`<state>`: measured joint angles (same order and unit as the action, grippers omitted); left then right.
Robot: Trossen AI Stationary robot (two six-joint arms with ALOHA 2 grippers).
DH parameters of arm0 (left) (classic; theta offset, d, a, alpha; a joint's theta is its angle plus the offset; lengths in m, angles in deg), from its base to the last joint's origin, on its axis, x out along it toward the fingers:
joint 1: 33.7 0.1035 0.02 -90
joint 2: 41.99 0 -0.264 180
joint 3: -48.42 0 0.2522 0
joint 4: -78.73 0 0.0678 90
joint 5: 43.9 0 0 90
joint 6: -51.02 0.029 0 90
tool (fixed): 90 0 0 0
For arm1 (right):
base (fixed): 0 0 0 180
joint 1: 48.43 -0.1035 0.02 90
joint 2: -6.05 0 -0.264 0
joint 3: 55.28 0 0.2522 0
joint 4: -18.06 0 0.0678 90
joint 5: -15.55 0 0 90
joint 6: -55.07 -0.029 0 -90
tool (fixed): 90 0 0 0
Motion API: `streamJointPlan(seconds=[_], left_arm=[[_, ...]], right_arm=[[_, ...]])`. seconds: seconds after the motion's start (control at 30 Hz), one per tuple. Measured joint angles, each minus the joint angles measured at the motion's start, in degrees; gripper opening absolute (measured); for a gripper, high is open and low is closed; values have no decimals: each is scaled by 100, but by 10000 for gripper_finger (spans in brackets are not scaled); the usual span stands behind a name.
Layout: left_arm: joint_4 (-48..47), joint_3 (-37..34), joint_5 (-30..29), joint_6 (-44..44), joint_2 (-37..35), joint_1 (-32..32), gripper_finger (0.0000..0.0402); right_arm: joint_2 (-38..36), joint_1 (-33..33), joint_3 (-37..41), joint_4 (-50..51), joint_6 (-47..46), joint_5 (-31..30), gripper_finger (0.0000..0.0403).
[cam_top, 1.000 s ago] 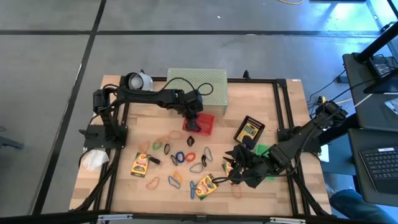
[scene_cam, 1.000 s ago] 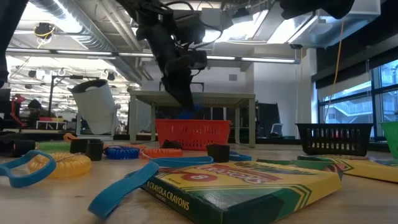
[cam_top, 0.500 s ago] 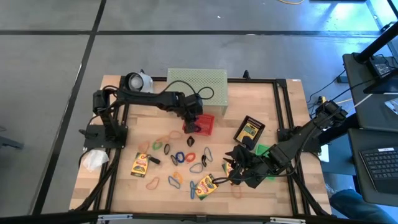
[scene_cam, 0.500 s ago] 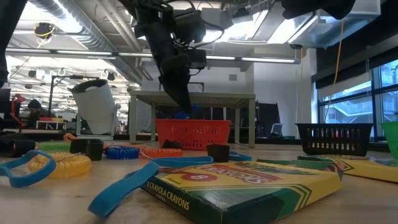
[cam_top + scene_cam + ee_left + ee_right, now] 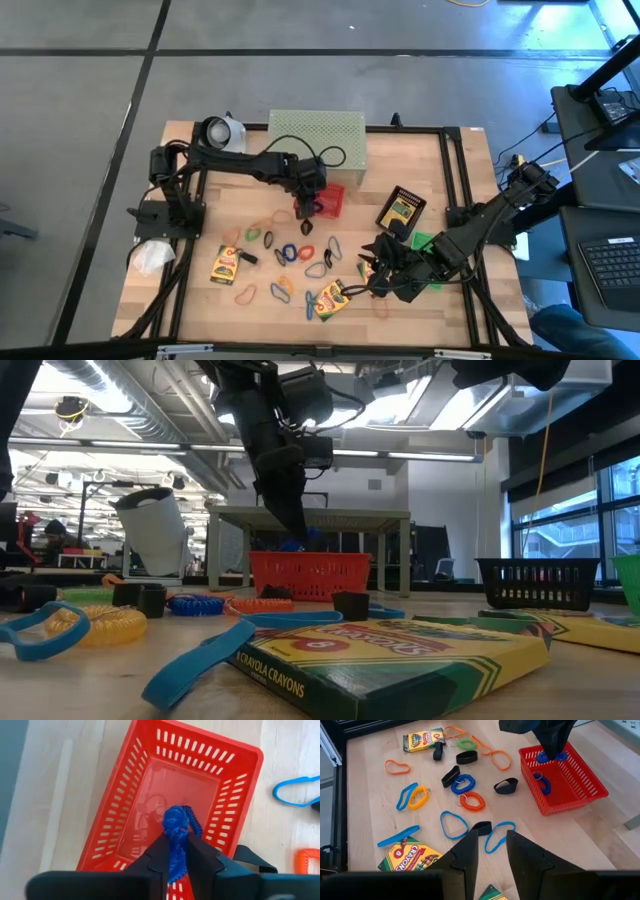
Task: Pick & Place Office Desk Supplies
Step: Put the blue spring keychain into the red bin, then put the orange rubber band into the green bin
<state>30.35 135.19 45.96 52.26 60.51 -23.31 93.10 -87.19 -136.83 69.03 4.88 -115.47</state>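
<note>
My left gripper [image 5: 175,857] hangs over the red basket [image 5: 332,200], opening around a blue coil loop [image 5: 175,827]; the low view shows it above the basket's [image 5: 310,575] rim. A second blue coil [image 5: 543,783] lies inside the basket. My right gripper [image 5: 492,851] is open above the table's near right part [image 5: 378,268], touching nothing. Crayon boxes [image 5: 227,265] [image 5: 331,298] lie flat on the wood. Coloured loops and black clips [image 5: 290,250] are scattered between them. My left gripper has the blue coil loop between its two fingers [image 5: 157,855], coming from above and pointing down. The coil's bunched end [image 5: 176,820] sticks out past the fingertips, lifted clear above the floor of the red basket.
A pale green perforated shelf [image 5: 317,130] stands at the far edge behind the basket. A black basket holding a crayon box [image 5: 401,210] and a green basket [image 5: 421,242] sit to the right. A white wad [image 5: 150,258] lies off the left edge. Black frame rails [image 5: 455,180] border the table.
My left gripper has drifted a little toward the table's left and near edges, from above the middle of the red basket to above its left rim, now opening around the blue coil. The right arm has kept still.
</note>
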Motion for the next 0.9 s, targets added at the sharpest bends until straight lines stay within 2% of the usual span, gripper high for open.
streamJointPlan(seconds=[0.57, 0.7, 0.9], left_arm=[[-53, -11, -266, 105, 17, -142, 182], [-390, -11, -229, 98, -83, -128, 193], [-1327, -9, -147, -98, -857, -118, 188]], right_arm=[[0, 0, 2, 0, 6, 14, 103], [0, 0, 2, 0, 4, 14, 103], [0, -2, 2, -9, 2, 14, 103]])
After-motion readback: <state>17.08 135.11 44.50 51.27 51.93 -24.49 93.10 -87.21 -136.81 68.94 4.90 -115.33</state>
